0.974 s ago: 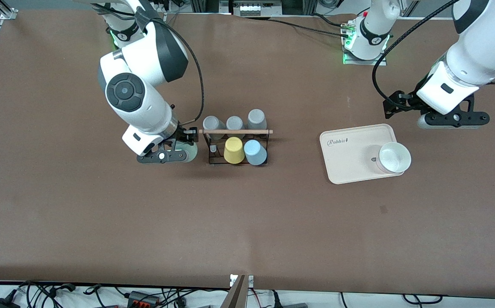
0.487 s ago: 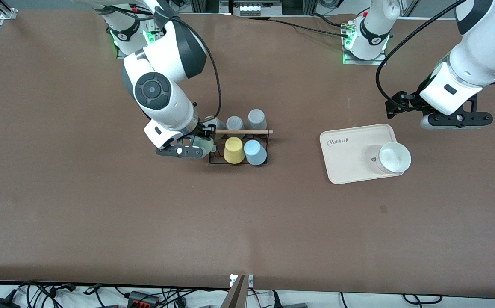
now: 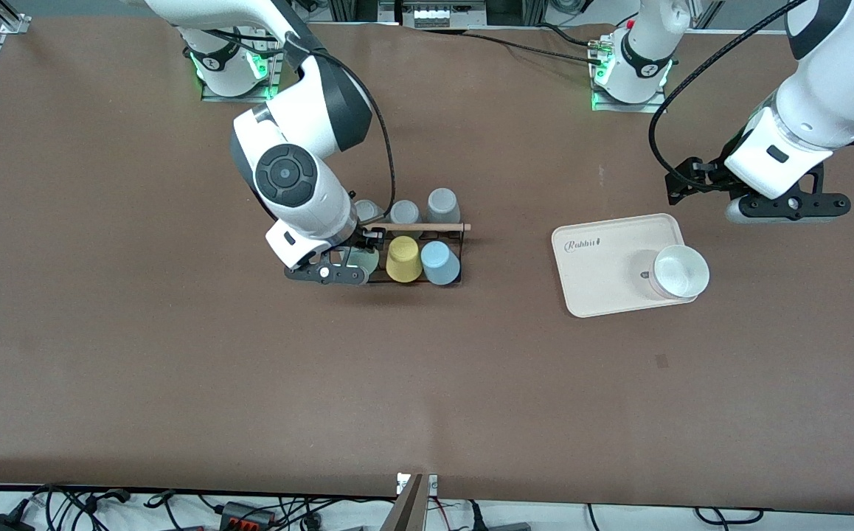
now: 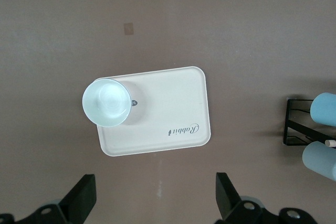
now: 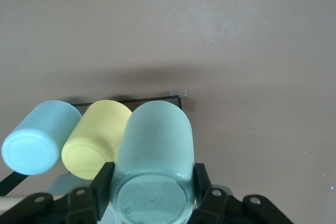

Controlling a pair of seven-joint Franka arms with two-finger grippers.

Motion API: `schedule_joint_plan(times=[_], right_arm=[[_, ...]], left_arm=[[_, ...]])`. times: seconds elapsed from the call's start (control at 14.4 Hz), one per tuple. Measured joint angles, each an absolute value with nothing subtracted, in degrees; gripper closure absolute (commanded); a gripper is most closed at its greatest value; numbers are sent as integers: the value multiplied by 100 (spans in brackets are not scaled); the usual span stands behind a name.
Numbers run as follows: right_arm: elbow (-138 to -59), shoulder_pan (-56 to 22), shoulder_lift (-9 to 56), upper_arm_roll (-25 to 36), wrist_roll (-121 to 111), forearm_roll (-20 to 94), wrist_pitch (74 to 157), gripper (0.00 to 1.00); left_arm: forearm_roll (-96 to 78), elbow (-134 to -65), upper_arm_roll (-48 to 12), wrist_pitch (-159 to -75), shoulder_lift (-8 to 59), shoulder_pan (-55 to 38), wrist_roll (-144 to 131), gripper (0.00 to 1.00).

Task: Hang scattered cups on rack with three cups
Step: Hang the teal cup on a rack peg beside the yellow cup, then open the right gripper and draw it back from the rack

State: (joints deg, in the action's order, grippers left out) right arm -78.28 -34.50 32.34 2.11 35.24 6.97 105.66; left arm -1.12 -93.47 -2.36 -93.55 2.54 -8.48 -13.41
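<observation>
My right gripper (image 3: 353, 264) is shut on the pale sage green cup (image 3: 366, 261) and holds it on its side at the right-arm end of the rack (image 3: 464, 254), beside the yellow cup (image 3: 403, 259). The light blue cup (image 3: 440, 263) hangs on the rack next to the yellow one. In the right wrist view the green cup (image 5: 155, 150) sits between my fingers (image 5: 102, 182), with the yellow cup (image 5: 97, 137) and blue cup (image 5: 39, 142) alongside. My left gripper (image 3: 785, 210) is open and empty, waiting over the table beside the tray; its fingers (image 4: 79, 203) stand wide apart.
Three grey cups (image 3: 405, 212) hang on the rack's side farther from the front camera, under the wooden rod (image 3: 427, 227). A cream tray (image 3: 604, 258) toward the left arm's end holds a white bowl-like cup (image 3: 681, 271). The tray (image 4: 168, 114) also shows in the left wrist view.
My right gripper has carried the green cup sideways from beside the rack to the rack's end next to the yellow cup. The left arm has barely moved.
</observation>
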Motion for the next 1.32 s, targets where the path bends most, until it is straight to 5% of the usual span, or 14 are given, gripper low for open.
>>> schedule_joint_plan(times=[0.7, 0.77, 0.83, 0.9, 1.32], right_arm=[[-7797, -3600, 3709, 211, 3772, 699, 11055, 66], [-7797, -3602, 3750, 211, 3774, 699, 11089, 58], [-7793, -3602, 3780, 211, 3775, 699, 11111, 11], [-7790, -3603, 3795, 212, 3777, 699, 11117, 0], [-7475, -3601, 3770, 260, 4081, 699, 10982, 0]], left_arm=[[-112, -9347, -236, -9350, 254, -791, -1341, 0], [-112, -9347, -236, -9350, 254, -791, -1341, 0], [-112, -9347, -236, -9350, 254, -790, -1341, 0], [-112, -9347, -236, -9350, 254, -790, -1341, 0], [-112, -9347, -236, -9349, 254, -787, -1341, 0]])
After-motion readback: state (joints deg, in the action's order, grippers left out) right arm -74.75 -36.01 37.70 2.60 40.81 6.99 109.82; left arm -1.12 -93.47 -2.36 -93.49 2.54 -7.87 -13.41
